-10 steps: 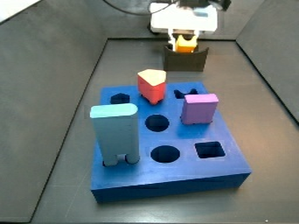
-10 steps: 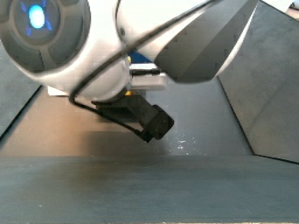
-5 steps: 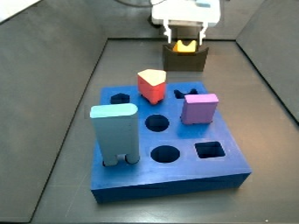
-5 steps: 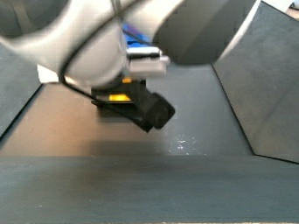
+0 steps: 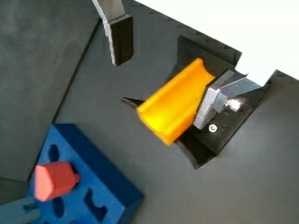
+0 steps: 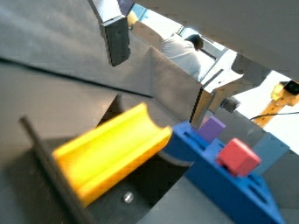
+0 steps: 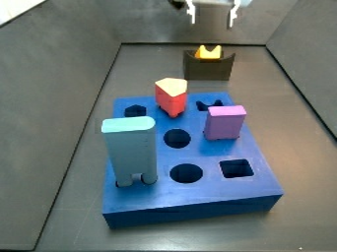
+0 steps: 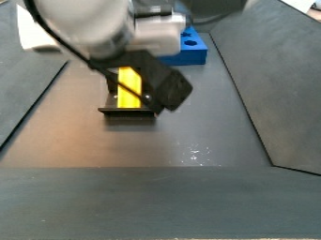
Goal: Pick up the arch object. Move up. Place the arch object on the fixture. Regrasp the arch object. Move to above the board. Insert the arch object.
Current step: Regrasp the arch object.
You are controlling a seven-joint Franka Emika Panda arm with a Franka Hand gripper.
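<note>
The yellow-orange arch object lies in the dipped top of the dark fixture at the far end of the floor, beyond the blue board. My gripper hangs open and empty well above it, touching nothing. In both wrist views the arch object rests on the fixture, with the fingers spread wide and clear of it. A side view shows the arch object in the fixture, partly behind the arm.
On the board stand a tall light-blue arch block, a red block and a purple block, among several open holes. Dark walls enclose the floor on both sides.
The gripper has let go of the arch object, opened and risen straight up from the fixture. The arch object stays on the fixture.
</note>
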